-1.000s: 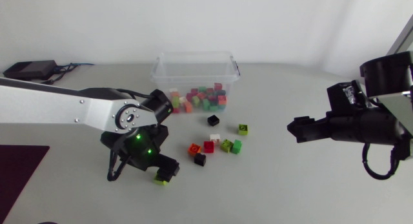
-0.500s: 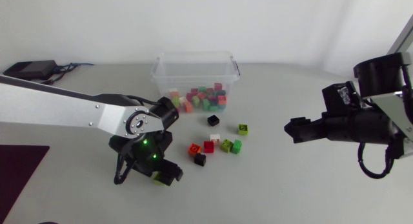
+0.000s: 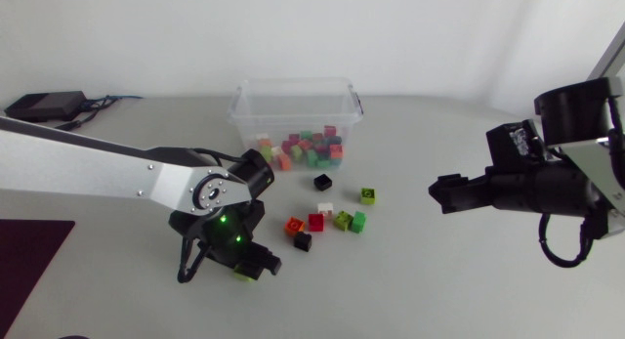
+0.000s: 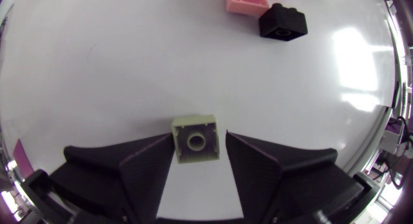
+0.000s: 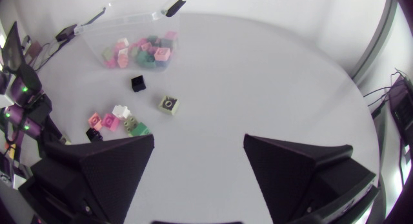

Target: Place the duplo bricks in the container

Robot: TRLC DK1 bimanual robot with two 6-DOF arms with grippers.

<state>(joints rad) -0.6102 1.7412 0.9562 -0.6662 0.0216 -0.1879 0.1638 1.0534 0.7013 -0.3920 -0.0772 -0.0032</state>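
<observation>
Front-left on the surface, our left claw sits open around a lime brick, with a thin gap either side. Our right claw is wide open, well apart from everything. Loose bricks lie between the lime brick and the container, which holds many more.

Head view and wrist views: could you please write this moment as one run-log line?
left claw: at lime brick, grip unclear | right claw: open, empty | container: many bricks inside | loose bricks: near container
</observation>
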